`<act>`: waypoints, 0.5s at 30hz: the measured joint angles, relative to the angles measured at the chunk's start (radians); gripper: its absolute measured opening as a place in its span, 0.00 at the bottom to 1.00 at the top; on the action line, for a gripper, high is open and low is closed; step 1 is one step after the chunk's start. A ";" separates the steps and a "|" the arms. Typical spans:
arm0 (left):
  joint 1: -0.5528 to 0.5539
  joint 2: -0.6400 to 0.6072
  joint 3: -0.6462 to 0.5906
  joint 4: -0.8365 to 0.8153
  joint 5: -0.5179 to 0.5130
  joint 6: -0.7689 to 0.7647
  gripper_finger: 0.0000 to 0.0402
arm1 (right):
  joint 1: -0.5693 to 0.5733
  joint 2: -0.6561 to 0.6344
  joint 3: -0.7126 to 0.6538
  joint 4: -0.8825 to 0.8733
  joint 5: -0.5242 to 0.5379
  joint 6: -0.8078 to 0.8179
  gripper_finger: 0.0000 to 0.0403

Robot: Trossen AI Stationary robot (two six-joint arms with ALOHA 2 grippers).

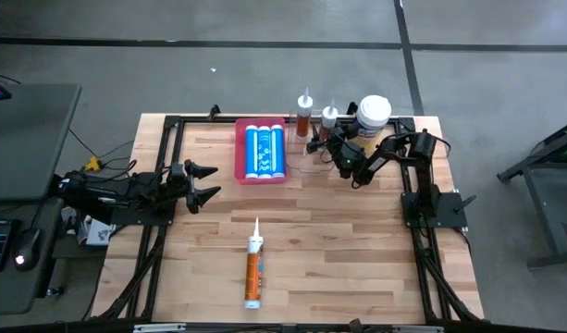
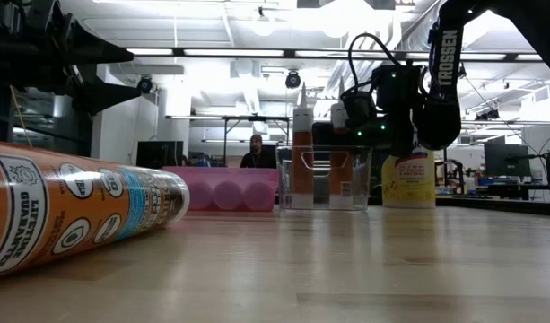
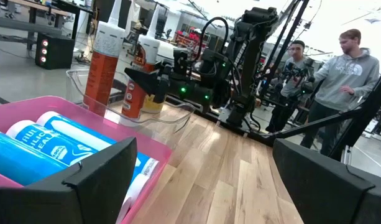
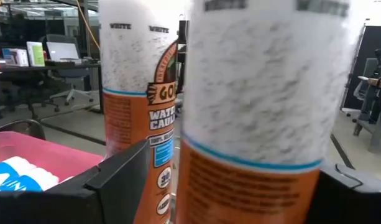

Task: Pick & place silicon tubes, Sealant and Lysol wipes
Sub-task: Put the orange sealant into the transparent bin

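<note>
Two orange-and-white caulk cartridges (image 1: 304, 116) (image 1: 329, 118) stand upright in a clear container (image 2: 351, 193) at the far side. The Lysol wipes (image 1: 374, 113), with a white lid and a yellow label, stand just right of it. My right gripper (image 1: 333, 144) is open and level. Its fingers stand on either side of the nearer cartridge (image 4: 258, 112). A third orange cartridge (image 1: 253, 273) lies on its side near the front edge. My left gripper (image 1: 207, 182) is open and empty at the table's left. My right gripper's one finger (image 4: 122, 168) stands apart from the nearer cartridge's side (image 4: 190, 180). Whether the other finger (image 4: 358, 196) touches the cartridge, I cannot tell. The fingers come level from the table's right side. The cartridge stands upright in the container.
A pink tray (image 1: 240, 153) holding blue-and-white tubes (image 1: 263, 150) sits left of the clear container. A black frame runs along the table's edges. People (image 3: 345, 62) stand in the room beyond the table. Bare wood lies in the table's middle.
</note>
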 joint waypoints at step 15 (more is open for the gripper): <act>0.000 0.000 0.000 0.000 0.000 0.000 0.92 | 0.031 -0.014 -0.001 0.001 0.044 -0.024 0.80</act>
